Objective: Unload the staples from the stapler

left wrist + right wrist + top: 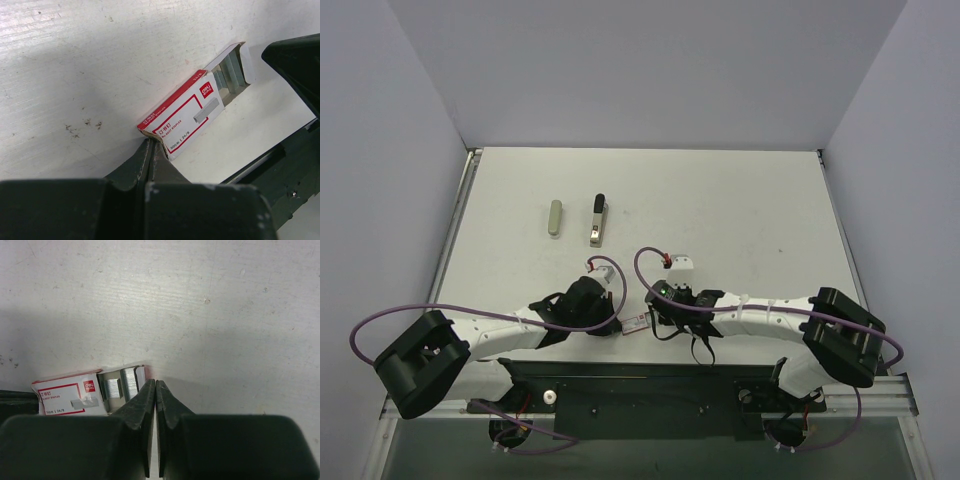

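Stapler (597, 222): lies flat far up the desk (740, 210), black tip pointing away from the arms. It is well apart from both grippers and nothing touches it.
Left gripper (151, 147): jaws pressed together most likely with the box's edge between them. The tips sit at the near corner of the red-and-white staple box (182, 117).
Right gripper (155, 387): also pinched closed but empty, tips just beside the box's open end.
Staple box: flat between the two grippers, flap open, staples (129, 382) showing inside.
Why so: I judge the box is being readied for taking staples out; unloading has not begun.
Grey oblong piece (554, 218): left of the stapler, near it but apart.
Hard to make out: whether the stapler's magazine is loaded or open, as it is too small from overhead. Neither wrist view shows the stapler.
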Controlling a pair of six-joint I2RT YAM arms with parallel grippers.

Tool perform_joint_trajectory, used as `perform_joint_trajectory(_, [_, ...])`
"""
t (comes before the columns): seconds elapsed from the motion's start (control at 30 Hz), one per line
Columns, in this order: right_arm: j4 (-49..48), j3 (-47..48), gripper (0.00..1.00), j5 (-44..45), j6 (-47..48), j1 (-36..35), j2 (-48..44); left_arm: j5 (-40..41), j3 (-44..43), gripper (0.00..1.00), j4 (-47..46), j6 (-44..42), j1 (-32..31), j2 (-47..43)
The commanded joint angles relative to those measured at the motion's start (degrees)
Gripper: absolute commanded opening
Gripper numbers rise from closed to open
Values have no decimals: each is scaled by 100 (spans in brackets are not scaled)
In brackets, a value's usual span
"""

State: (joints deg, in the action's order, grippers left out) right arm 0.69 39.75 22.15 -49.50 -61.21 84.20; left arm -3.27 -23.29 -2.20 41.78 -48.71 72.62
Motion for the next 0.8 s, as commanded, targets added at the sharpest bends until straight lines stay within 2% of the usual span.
perform_joint_trajectory(0.0, [177, -28, 0, 228, -60, 48, 43, 89, 35, 0, 562, -73, -51, 182])
perform_joint_trajectory(0.77, [-288, -37, 0, -167, 19, 39, 281, 98, 44, 0, 527, -56, -77, 253])
